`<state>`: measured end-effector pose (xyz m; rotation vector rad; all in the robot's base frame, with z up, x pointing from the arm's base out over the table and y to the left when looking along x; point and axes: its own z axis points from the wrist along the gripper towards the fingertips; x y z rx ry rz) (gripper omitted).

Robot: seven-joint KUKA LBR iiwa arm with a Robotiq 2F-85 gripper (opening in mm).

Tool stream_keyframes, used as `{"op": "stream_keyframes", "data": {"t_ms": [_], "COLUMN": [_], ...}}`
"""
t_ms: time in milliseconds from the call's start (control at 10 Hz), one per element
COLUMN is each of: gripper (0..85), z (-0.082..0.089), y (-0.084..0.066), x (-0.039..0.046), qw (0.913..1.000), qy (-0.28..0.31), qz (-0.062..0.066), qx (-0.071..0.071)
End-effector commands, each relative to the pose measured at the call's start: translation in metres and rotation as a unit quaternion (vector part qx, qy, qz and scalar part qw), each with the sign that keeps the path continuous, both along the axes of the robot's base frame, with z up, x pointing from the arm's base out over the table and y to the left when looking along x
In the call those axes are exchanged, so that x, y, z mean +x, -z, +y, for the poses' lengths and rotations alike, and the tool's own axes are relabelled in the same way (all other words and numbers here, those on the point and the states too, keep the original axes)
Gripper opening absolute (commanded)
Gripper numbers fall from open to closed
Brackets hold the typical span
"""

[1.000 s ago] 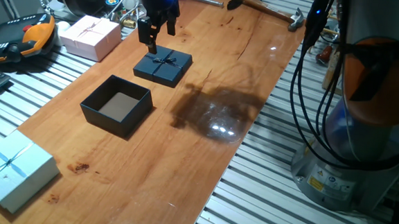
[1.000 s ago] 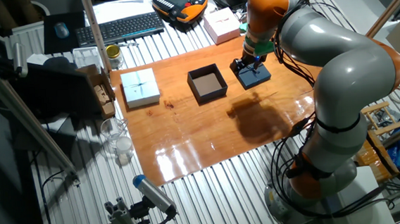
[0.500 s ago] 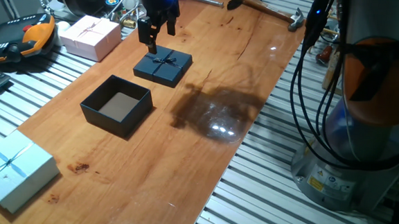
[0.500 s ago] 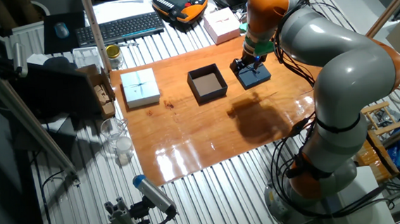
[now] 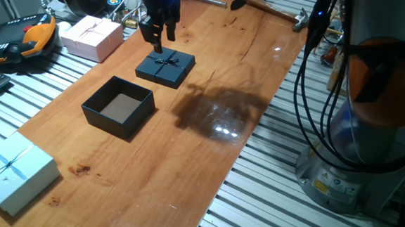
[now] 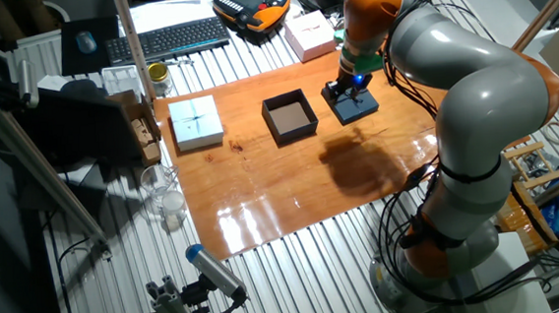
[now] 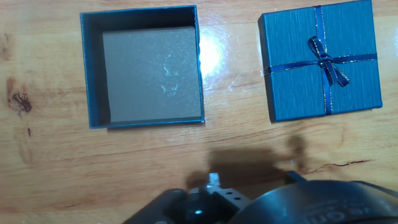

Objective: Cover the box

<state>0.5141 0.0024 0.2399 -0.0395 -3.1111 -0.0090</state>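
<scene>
Tool (image 5: pixel 158 35) hovered above bowed lid (image 5: pixel 165 67) on counter (image 5: pixel 187 141), fingers parted, holding nothing; open box (image 5: pixel 118 107) sat nearby, uncovered.

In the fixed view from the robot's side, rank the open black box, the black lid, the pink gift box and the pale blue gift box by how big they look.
1. Pale blue gift box, nearest the camera, so likely inflated.
2. Open black box.
3. Pink gift box and black lid look about alike; not ranked.

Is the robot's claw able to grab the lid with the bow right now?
Not right now. The gripper hangs well above the lid, near its far edge, with nothing between them. The open box sits apart on the table, out of the way.
</scene>
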Motion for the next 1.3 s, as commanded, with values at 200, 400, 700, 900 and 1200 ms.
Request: {"op": "stream_keyframes", "data": {"t_ms": [200,400,700,900,1200], "gripper": [0.0,0.0,0.0,0.0,0.0], "z": [0.0,0.0,0.0,-0.001,-0.003], "y": [0.0,0.0,0.002,0.003,0.011], "x": [-0.0001,0.0001,0.0011,0.0012,0.0037], "qw": [1.0,1.0,1.0,1.0,0.9999], "qy": [0.0,0.001,0.003,0.003,0.004], "qz": [0.0,0.0,-0.002,-0.005,-0.009], "qx": [0.001,0.001,-0.001,-0.002,-0.002]}}
